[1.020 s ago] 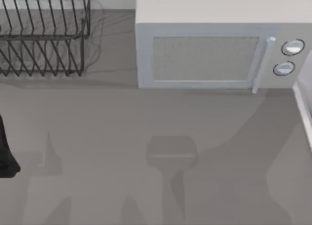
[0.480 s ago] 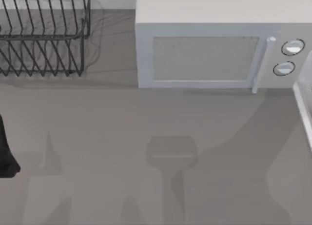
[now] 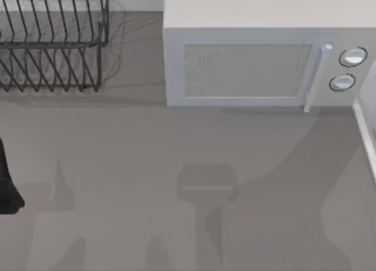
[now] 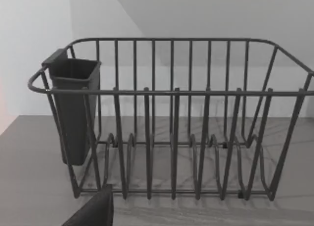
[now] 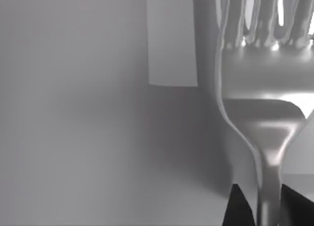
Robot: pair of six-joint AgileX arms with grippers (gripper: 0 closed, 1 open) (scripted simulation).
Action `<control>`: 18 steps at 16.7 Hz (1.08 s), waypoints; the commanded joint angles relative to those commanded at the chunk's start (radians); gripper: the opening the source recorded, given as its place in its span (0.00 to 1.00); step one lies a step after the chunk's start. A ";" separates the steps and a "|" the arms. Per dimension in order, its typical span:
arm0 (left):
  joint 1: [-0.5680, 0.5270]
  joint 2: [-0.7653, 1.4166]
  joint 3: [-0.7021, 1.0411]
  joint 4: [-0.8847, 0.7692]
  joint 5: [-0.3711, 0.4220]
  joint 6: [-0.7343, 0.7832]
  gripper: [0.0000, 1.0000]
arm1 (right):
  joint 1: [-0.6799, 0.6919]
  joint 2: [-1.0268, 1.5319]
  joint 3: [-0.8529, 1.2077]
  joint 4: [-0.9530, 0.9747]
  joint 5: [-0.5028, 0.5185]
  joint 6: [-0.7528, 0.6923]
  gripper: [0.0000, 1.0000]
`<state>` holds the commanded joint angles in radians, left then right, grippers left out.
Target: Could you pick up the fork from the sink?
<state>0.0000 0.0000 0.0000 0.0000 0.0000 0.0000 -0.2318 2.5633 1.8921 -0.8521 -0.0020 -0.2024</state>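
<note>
The fork [image 5: 260, 88] fills the right wrist view from very close: shiny silver, tines away from the camera, its narrow handle running down between two dark fingertips [image 5: 238, 209]. My right gripper [image 5: 267, 211] is shut on that handle, one finger on each side. The fork hangs over a plain grey surface with a pale panel behind it. The sink is out of view. My left arm [image 3: 7, 183] is a dark shape parked at the top view's left edge, facing the dish rack.
A white microwave [image 3: 258, 53] stands at the back centre-right. A dark wire dish rack [image 3: 53, 42] [image 4: 171, 118] with a cutlery cup [image 4: 73, 108] sits at the back left. A white ledge [image 3: 367, 136] runs along the right edge. Grey countertop [image 3: 176, 165] spreads in front.
</note>
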 joint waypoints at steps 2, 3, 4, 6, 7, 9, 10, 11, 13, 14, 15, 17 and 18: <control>0.000 0.000 0.000 0.000 0.000 0.000 1.00 | -0.001 -0.016 0.045 -0.058 0.000 -0.001 0.00; 0.000 0.000 0.000 0.000 0.000 0.000 1.00 | -0.001 -0.028 0.074 -0.101 0.000 -0.001 0.00; 0.000 0.000 0.000 0.000 0.000 0.000 1.00 | -0.001 -0.043 0.106 -0.151 -0.001 -0.002 0.00; 0.000 0.000 0.000 0.000 0.000 0.000 1.00 | -0.002 -0.075 0.174 -0.264 -0.001 -0.002 0.00; 0.000 0.000 0.000 0.000 0.000 0.000 1.00 | -0.002 -0.092 0.207 -0.319 -0.001 -0.003 0.00; 0.000 0.000 0.000 0.000 0.000 0.000 1.00 | -0.002 -0.125 0.265 -0.408 -0.002 -0.003 0.00; 0.000 0.000 0.000 0.000 0.000 0.000 1.00 | -0.002 -0.139 0.286 -0.437 -0.002 -0.003 0.00; 0.000 0.000 0.000 0.000 0.000 0.000 1.00 | -0.002 -0.148 0.301 -0.455 -0.002 -0.003 0.00; 0.000 0.000 0.000 0.000 0.000 0.000 1.00 | -0.001 -0.153 0.307 -0.462 -0.002 -0.003 0.00; 0.000 0.000 0.000 0.000 0.000 0.000 1.00 | -0.001 -0.153 0.307 -0.462 -0.002 -0.003 0.00; 0.000 0.000 0.000 0.000 0.000 0.000 1.00 | 0.000 -0.151 0.305 -0.459 -0.002 -0.002 0.00; 0.000 0.000 0.000 0.000 0.000 0.000 1.00 | 0.001 -0.162 0.292 -0.462 -0.002 0.012 0.00; 0.000 0.000 0.000 0.000 0.000 0.000 1.00 | 0.005 -0.180 0.270 -0.467 -0.001 0.034 0.00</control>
<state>0.0000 0.0000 0.0000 0.0000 0.0000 0.0000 -0.2267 2.3832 2.1618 -1.3188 -0.0029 -0.1687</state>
